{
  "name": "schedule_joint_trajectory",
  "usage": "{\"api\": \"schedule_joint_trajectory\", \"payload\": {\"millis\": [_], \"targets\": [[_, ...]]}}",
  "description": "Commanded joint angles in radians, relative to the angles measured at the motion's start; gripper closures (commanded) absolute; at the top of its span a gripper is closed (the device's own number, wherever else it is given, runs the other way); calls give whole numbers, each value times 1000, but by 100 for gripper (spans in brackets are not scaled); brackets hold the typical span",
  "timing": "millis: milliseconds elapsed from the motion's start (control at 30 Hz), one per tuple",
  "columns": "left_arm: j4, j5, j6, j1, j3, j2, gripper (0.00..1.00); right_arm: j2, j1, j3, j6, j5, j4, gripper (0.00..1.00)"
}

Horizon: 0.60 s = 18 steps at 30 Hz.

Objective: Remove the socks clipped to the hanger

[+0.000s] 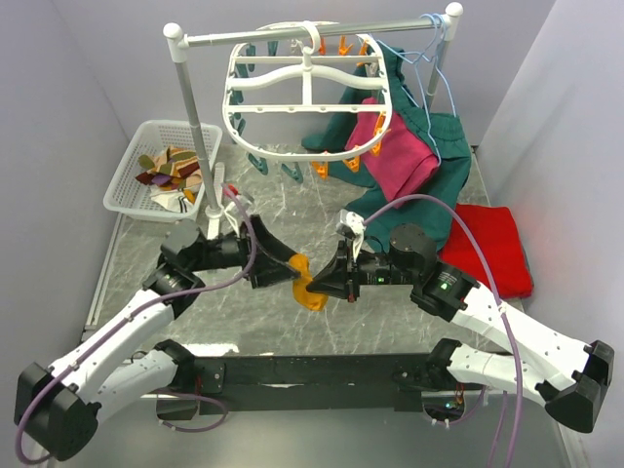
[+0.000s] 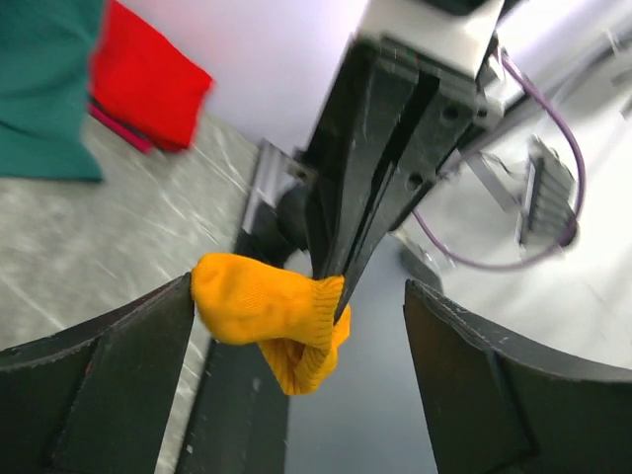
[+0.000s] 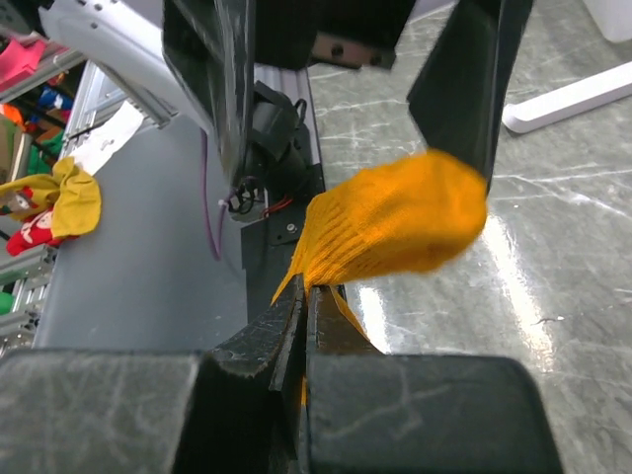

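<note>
**Top external:** The two arms meet over the grey marbled tabletop [image 1: 292, 210]. An orange sock [image 1: 310, 290] hangs between the left end effector [image 1: 290, 265] and the right end effector [image 1: 330, 280]. Behind them the white oval hanger [image 1: 304, 70], ringed with orange and teal clips, hangs by its hook from the rack [image 1: 292, 37]. A magenta garment [image 1: 395, 161] and green clothes [image 1: 450, 166] drape beside it on the right, and a red cloth [image 1: 492, 249] lies near the tabletop's right edge. Striped socks [image 1: 168, 168] are heaped in the white basket [image 1: 127, 175] at far left, well apart from the hanger.

**Left wrist:** The left end effector [image 2: 298, 286] is released, its fingers [image 2: 109, 385] spread wide. The orange sock [image 2: 262, 311] sits in the gap, its rounded end close against the finger on the left of the view. The right end effector [image 2: 336, 291] reaches in from above, clenched on the sock's ribbed end.

**Right wrist:** The right end effector [image 3: 304, 301] is pinched tight on the orange sock [image 3: 395, 222], which bulges out above the tabletop [image 3: 553, 257]. The left end effector's fingers [image 3: 474, 79] stand apart on either side of it.
</note>
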Motion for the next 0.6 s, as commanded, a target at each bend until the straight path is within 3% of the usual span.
{"api": "schedule_joint_trajectory", "payload": {"millis": [0,67,100,200,267,333,400,433,467,500,533,567], "targets": [[69,90,17,-50,17,47,16,-21,-6,7,-11,-30,16,100],[65,96,15,-62,25,63,26,-22,-4,4,-9,-16,16,100],[48,93,26,-62,31,74,41,-21,-4,4,-11,-8,11,100],[-32,53,72,-64,60,73,63,-16,-6,6,-20,24,-9,100],[-58,39,90,-62,79,68,72,-15,-6,4,-26,56,-19,100],[-102,24,123,-62,96,62,93,-18,-3,-2,-29,82,-30,99],[-176,-51,153,-59,117,51,99,-21,-4,-10,-25,139,-39,83],[-213,-98,164,-56,126,48,99,-21,-4,-11,-22,163,-44,69],[-259,-166,173,-46,151,44,99,-22,-6,-14,-22,185,-48,43],[-323,-350,187,-40,166,39,99,-22,-4,-17,-20,234,-59,35],[-440,-442,190,-30,183,39,99,-22,-4,-20,-20,254,-65,26],[-499,-544,189,-1,210,42,99,-22,-4,-22,-17,271,-68,1]]}}
